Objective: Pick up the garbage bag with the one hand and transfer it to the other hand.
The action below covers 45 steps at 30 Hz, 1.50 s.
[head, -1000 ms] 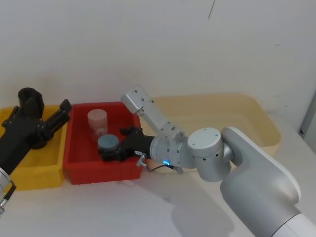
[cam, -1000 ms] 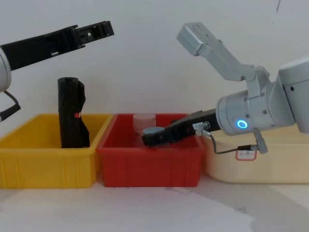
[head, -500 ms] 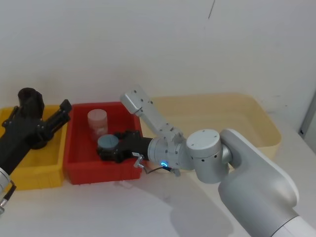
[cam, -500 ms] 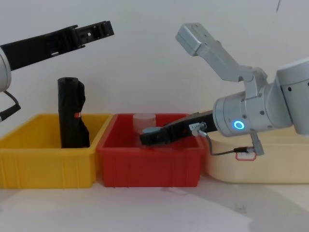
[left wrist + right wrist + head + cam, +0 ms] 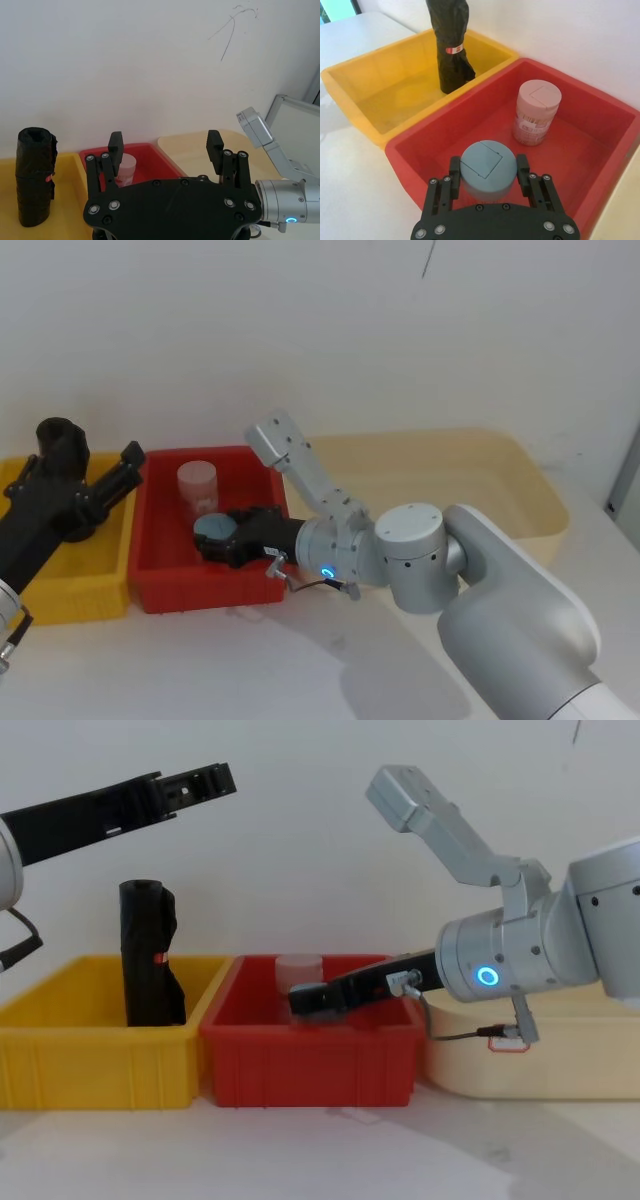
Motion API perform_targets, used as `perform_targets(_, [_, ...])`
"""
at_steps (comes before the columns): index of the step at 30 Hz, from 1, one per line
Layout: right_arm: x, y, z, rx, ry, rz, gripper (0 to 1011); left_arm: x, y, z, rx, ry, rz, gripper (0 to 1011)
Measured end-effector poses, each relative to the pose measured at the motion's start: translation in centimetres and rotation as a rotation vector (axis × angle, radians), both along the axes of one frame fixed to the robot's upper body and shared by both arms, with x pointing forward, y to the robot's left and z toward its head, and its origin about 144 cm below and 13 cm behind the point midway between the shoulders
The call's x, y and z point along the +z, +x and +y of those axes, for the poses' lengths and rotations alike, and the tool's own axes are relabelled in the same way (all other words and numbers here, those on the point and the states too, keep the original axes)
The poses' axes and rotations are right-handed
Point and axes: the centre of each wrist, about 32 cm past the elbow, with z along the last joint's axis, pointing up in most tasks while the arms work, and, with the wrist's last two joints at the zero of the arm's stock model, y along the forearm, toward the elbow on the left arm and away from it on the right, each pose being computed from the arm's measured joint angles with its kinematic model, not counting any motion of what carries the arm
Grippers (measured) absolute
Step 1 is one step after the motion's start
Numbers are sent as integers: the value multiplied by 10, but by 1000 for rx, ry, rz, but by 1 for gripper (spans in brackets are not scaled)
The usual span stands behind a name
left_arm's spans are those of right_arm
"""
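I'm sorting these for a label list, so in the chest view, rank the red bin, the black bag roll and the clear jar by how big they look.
1. red bin, widest by far.
2. black bag roll, tall and narrow, standing in the yellow bin.
3. clear jar, partly hidden behind the right gripper, so it looks smallest; its true size is unsure.
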Motion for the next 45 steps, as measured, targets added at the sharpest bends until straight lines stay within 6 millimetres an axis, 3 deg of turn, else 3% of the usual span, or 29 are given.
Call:
perform_targets(11, [6,1,-2,-47,49,6,650,0,0,0,0,0,0,1002])
perform_targets(20, [28,6,-13,-103,127,-39,650,0,0,0,0,0,0,1001])
perform_targets(26, [50,7,-32,-143,196,-90,650,0,0,0,0,0,0,1001])
perform_targets(35, [66,0,-59,-181,255,-136,650,0,0,0,0,0,0,1001])
perform_targets(45, [58,-9,-84,-217,229,-150,650,0,0,0,0,0,0,1001])
